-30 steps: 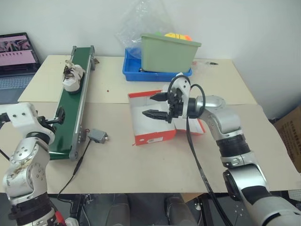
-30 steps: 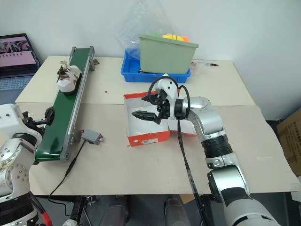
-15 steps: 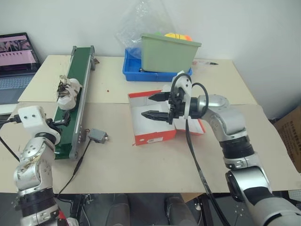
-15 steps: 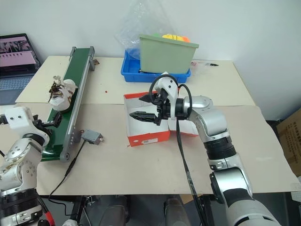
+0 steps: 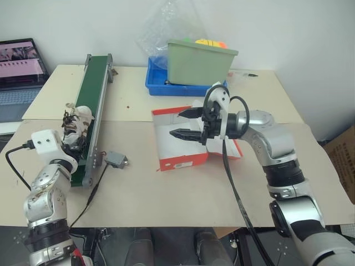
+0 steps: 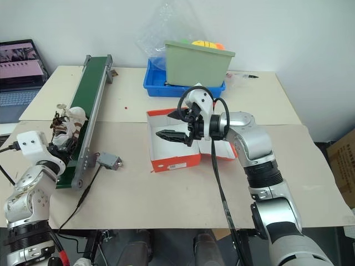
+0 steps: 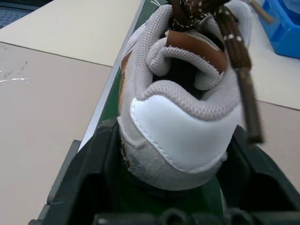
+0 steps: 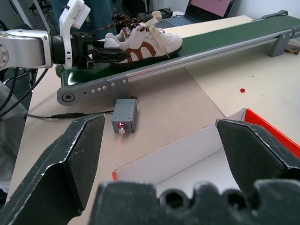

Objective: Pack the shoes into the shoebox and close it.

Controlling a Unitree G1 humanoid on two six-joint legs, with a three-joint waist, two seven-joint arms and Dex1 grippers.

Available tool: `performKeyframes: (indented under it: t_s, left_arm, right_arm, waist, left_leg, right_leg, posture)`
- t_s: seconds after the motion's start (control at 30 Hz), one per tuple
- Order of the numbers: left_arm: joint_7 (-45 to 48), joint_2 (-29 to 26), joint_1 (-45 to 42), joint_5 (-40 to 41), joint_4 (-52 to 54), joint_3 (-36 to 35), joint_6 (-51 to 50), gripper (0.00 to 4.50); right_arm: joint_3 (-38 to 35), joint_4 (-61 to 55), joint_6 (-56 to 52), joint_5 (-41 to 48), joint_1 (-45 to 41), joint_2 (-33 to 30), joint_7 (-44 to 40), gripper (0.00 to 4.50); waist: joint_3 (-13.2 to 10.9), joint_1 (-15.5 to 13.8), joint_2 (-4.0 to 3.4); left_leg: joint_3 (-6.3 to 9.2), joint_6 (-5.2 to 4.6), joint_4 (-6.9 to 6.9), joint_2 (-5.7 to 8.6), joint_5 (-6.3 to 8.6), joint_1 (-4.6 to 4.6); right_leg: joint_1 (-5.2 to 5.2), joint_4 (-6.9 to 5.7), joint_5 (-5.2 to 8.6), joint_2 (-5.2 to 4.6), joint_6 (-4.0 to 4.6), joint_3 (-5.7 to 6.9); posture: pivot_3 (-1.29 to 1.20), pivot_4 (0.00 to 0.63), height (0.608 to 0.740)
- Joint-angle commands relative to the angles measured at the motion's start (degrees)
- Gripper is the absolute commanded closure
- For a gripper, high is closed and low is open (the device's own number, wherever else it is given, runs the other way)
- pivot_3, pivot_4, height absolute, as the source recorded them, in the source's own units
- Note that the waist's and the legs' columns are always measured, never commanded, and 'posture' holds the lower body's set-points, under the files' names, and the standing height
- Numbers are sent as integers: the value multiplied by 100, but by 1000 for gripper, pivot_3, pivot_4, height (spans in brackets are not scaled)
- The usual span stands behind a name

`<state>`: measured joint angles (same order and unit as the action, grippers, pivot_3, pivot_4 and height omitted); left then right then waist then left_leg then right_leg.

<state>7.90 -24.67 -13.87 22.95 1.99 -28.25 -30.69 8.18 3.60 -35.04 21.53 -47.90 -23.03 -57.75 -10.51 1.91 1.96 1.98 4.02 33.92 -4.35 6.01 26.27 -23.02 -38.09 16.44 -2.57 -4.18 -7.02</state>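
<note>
From the head views, a long green conveyor belt [image 5: 93, 100] runs along the left side of the table [image 5: 183, 188], with a small grey switch box [image 5: 115, 160] and its cable lying just beside the belt's near end. At the back sit a blue tray [image 5: 161, 84] and a green bin [image 5: 199, 61] under a clear plastic bag [image 5: 166, 27]; a laptop [image 5: 19, 61] stands off to the far left. The red shoebox [image 5: 180, 160] lies open in the middle of the table, white inside, and no shoe can be seen in it. One shoe [image 5: 75, 126] sits near the belt's near end, heel toward the left gripper [image 6: 55, 149], which reaches level onto the belt right behind it. The right gripper [image 5: 186, 123] hangs sideways over the open box, its fingers spread wide and holding nothing.

The left wrist view shows the shoe's white heel [image 7: 183, 136] sitting between the two dark fingers [image 7: 93, 168], both close against it; whether they actually clamp it I cannot tell.

The right wrist view looks across the box's white floor [image 8: 197, 164] to the switch box [image 8: 124, 116] and the belt [image 8: 211, 42], where the left gripper [image 8: 96, 51] meets the shoe's heel [image 8: 117, 44].
</note>
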Motion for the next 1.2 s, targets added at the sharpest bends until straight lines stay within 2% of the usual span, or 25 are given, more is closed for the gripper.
performKeyframes:
  t_s: [0.03, 0.23, 0.37, 0.5, 0.77, 0.87, 1.2]
  left_arm:
    - [159, 98, -145, 292, 447, -22, 163, 2487]
    - [345, 320, -432, 430, 1651, 510, 475, 2537]
    - [226, 668, -589, 540, 2323, 1013, 476, 2537]
    - [31, 1048, -712, 383, 2710, 1620, 397, 2537]
    - [-442, 1724, -1130, 440, 2879, 2233, 187, 2537]
    - [-496, 1797, -1205, 219, 2946, 2702, 30, 2537]
    - [-699, 2166, -1025, 382, 2960, 2704, -57, 2537]
  right_arm:
    - [-123, -161, 0, 101, -56, -68, -7, 0]
    - [-1213, 415, -1387, 1292, -603, 356, 558, 0]
    - [-2697, 1523, -2342, 2479, -1450, 991, 1854, 0]
    - [-3694, 2493, -2615, 3005, -1952, 1330, 3126, 0]
    - [-3636, 2250, -2899, 3187, -1858, 1507, 3498, 0]
    - [-3632, 2229, -2866, 3188, -1867, 1531, 3516, 0]
    - [-3540, 2172, -2727, 3105, -1893, 1515, 3428, 0]
  waist:
    - [0, -24, 0]
    - [-1, -59, 7]
    - [-1, -25, 7]
    - [0, 23, 8]
    - [-1, 56, 7]
    - [-1, 57, 6]
    - [-1, 70, 5]
  left_leg:
    - [0, 1, 0, 0, 0, 0]
    - [3, 1, 0, -1, -1, 10]
    - [2, 1, -2, 0, -1, 8]
    - [5, 0, -1, 0, -2, 8]
    - [5, -1, 1, 1, -2, 17]
    - [5, -1, 2, 1, -2, 17]
    - [6, -1, 1, 1, -2, 16]
  right_leg:
    - [0, 0, 0, 0, 0, 0]
    - [-4, 2, -1, 1, 1, 2]
    - [-2, 2, -1, 0, 1, -2]
    - [-1, 0, -2, 1, 2, 1]
    - [-7, 1, -2, 1, 1, 0]
    - [-6, 1, -2, 2, 0, 0]
    - [-7, 2, -1, 2, 0, -1]
  posture:
    - [0, 150, 740]
    - [0, 150, 740]
    - [0, 150, 740]
    - [0, 150, 740]
    - [0, 150, 740]
    - [0, 150, 740]
    - [0, 150, 740]
